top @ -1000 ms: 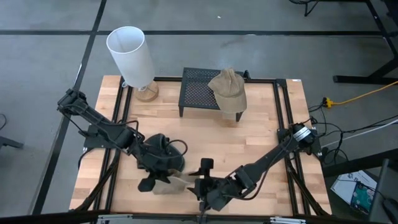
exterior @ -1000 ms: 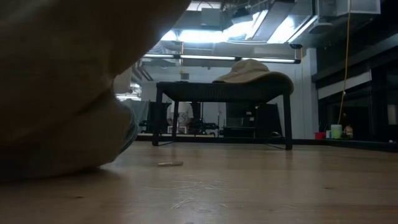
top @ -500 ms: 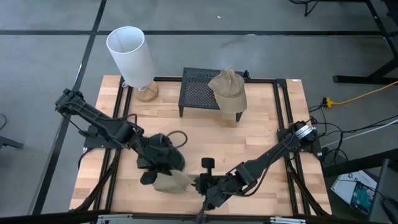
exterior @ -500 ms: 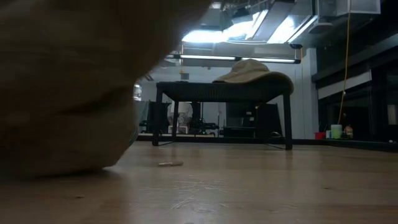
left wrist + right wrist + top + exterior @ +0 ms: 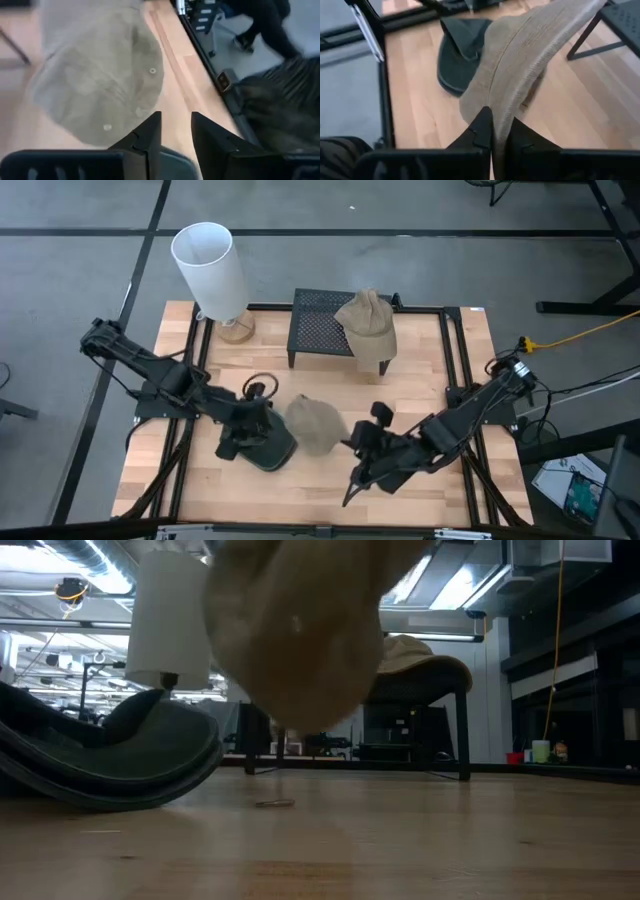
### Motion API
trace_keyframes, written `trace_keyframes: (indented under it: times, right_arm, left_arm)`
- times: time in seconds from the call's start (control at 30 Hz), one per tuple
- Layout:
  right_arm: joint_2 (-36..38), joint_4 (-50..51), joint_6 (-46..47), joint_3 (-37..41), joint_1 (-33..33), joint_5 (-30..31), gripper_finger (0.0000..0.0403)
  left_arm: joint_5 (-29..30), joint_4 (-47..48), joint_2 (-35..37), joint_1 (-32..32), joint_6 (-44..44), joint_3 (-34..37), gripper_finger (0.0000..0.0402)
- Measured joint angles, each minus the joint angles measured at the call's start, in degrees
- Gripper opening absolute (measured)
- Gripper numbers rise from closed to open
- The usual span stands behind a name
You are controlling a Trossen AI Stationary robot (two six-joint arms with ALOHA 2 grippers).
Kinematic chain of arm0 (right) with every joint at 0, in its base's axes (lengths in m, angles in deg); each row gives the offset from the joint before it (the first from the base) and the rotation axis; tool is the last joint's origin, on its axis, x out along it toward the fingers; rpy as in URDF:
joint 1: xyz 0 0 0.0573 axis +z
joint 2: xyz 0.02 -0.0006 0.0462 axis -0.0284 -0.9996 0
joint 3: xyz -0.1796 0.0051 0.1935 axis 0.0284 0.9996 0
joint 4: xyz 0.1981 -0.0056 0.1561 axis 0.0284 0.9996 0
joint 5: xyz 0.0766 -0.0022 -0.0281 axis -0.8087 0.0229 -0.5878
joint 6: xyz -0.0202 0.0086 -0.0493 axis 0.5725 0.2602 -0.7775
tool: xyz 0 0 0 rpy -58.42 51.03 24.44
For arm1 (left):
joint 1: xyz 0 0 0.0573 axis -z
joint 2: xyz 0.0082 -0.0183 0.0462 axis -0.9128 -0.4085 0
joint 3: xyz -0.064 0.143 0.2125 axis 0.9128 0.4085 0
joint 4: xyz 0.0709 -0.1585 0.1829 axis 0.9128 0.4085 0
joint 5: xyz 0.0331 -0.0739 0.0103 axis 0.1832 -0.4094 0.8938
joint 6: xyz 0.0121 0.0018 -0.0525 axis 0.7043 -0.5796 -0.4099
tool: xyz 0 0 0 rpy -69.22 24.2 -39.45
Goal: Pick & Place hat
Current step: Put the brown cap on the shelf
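Two tan hats (image 5: 313, 423) (image 5: 367, 321), one dark hat (image 5: 262, 448), one lamp (image 5: 212, 270).

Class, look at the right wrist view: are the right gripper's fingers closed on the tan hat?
Yes, the right gripper pinches the tan hat by its edge between shut fingers.

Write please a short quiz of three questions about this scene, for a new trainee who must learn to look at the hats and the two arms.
1. True or false: the right end effector is shut on the tan hat.
2. Where does the second tan hat lie? A) on the black mesh stand; B) on the white lamp; C) on the floor.
3. Fill in: beside the left end effector lies a ____ cap on the wooden table.

Key: 1 true; 2 A; 3 dark.
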Motion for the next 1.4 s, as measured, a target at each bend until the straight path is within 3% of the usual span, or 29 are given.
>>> trace_keyframes:
  times: [0.2, 0.37, 0.57, 0.7, 0.97, 1.4]
  right_arm:
    - [3.7, -0.33, -1.1, 0.0, -0.12, -4.0, 0.0018]
    - [7.23, -0.71, 0.7, -0.02, -0.28, -4.93, 0.0016]
    - [8.08, -0.71, 1.97, -0.02, -1.41, -6.15, 0.0015]
    - [8.1, -0.55, 1.96, -0.02, -3.06, -8.08, 0.0016]
    - [8.1, -0.23, 2.11, -0.02, -7.13, -13.28, 0.0015]
    - [8.1, -0.65, 2.35, -0.02, -7.56, -14.51, 0.0017]
  left_arm:
    - [13.17, -0.4, -4.12, 5.93, 21.22, -0.01, 0.01]
    - [25.36, -3.03, -9.87, 9.06, 33.07, 0.0, 0.0112]
    - [36.43, -12.86, -16.56, 11.92, 42.65, -0.01, 0.015]
    - [41.62, -13.62, -19.76, 13.46, 44.23, -2.96, 0.0187]
    - [43.91, -8.25, -24.53, 15.77, 42.36, -8.15, 0.0241]
    - [44.63, -2.69, -25.53, 13.4, 42.78, -8.16, 0.0245]
